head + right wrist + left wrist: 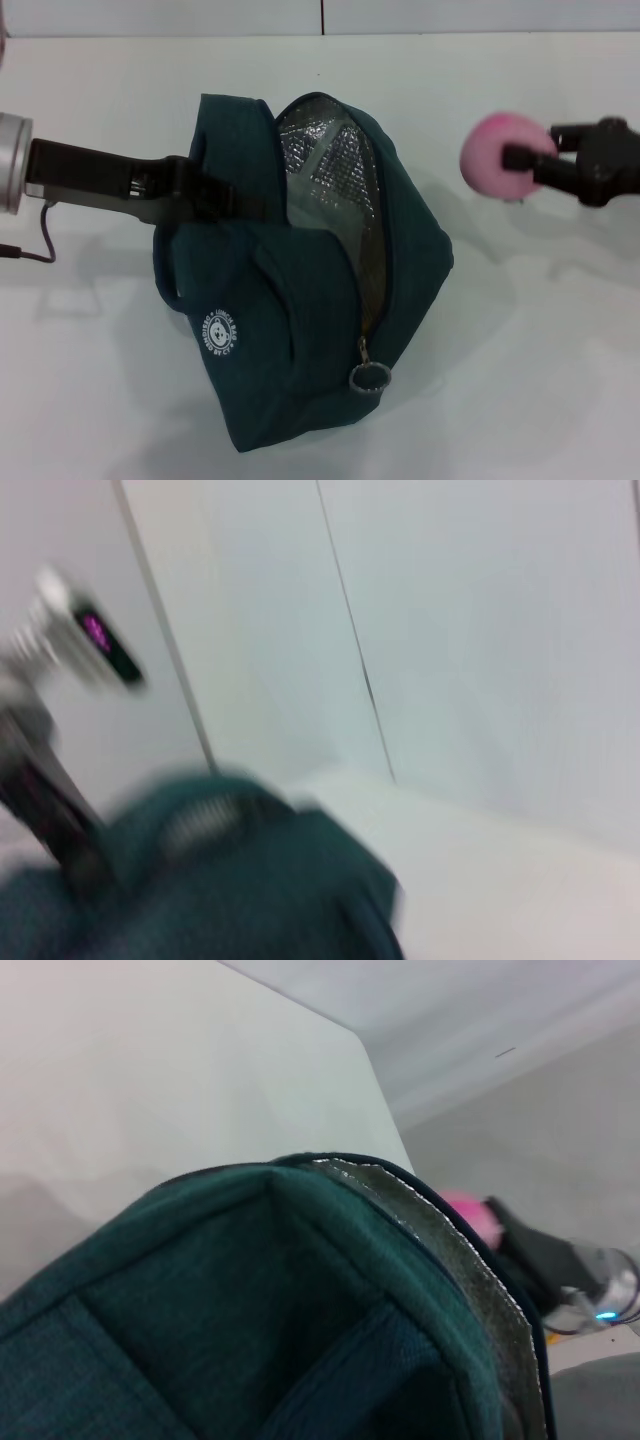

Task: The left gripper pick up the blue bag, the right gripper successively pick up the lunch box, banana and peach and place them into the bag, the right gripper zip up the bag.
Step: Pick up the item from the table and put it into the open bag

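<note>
In the head view the left gripper (215,195) reaches in from the left edge, its black fingers clamped on the upper left rim of the blue bag (290,330). The bag, dark teal with a white round logo (223,335) on its front, sits tilted on the white table (540,380), its mouth gaping and the silver foil lining (335,165) showing. The zipper pull ring (368,377) hangs at the low end of the open zip. To the right of the bag, well apart from it and above the table, the right gripper (520,158) holds the pink peach (503,155), its fingers closed on the fruit. The left wrist view shows the bag's rim close up, with the peach (472,1214) beyond it.
</note>
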